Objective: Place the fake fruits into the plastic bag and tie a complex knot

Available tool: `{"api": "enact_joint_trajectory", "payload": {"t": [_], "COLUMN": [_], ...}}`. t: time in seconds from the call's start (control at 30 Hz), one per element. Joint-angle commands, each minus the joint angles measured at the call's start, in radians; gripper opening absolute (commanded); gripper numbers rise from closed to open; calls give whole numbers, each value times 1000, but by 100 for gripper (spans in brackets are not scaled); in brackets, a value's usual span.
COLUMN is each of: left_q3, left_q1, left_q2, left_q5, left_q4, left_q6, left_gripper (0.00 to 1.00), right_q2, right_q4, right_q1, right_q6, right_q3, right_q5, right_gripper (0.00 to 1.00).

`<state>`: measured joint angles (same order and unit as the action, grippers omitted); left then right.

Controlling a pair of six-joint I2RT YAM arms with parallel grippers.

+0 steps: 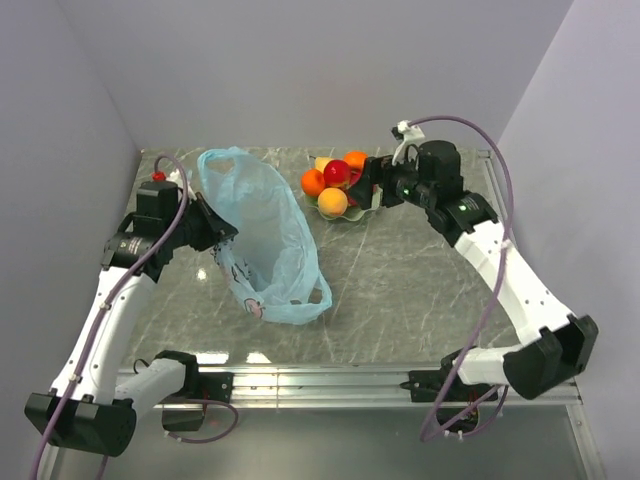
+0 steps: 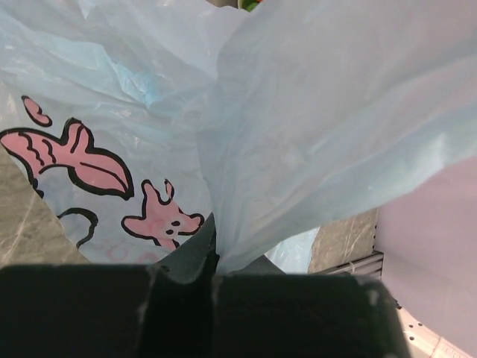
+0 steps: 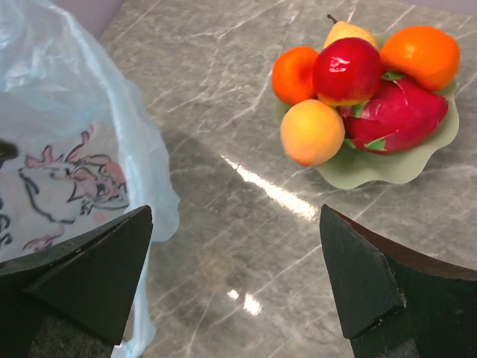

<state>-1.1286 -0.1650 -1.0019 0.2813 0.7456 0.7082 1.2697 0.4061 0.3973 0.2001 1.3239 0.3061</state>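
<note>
Pinching edge of plastic bag [image 1: 268,235]: left gripper [image 2: 212,257], jaws clamped on thin blue film, holding bag mouth up at left-centre of top view. Pink cartoon print fills lower left of left wrist view. One bag handle loop lies loose on table [image 1: 400,280], lower centre.

Right gripper [image 3: 237,224]: jaws spread wide, holding nothing, just right of plate [image 3: 417,168] in top view.

Fake fruits [image 1: 335,185] piled on pale green wavy plate, upper centre: red apple [image 3: 346,69] on top, dragon fruit [image 3: 395,115] beneath it, peach [image 3: 313,132] at front, pear [image 3: 346,31] behind.

Fruits [image 3: 346,71] on green plate [image 3: 406,168] — bag [image 3: 67,112] left
</note>
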Motion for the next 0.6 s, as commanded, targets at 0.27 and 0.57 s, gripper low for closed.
{"api": "enact_joint_trajectory", "payload": {"t": [0.27, 0.57], "left_q3": [81, 75], "left_q1": [54, 87], "left_q2": [-53, -156], "left_q5": [127, 157], "left_q4": [-146, -212], "left_q6": [62, 65], "left_gripper": [0, 0], "right_q2": [281, 579], "right_q4": [-176, -26], "right_q1": [-8, -14], "right_q6": [-17, 27], "right_q3": [155, 511], "right_q5": [-84, -174], "right_gripper": [100, 100]}}
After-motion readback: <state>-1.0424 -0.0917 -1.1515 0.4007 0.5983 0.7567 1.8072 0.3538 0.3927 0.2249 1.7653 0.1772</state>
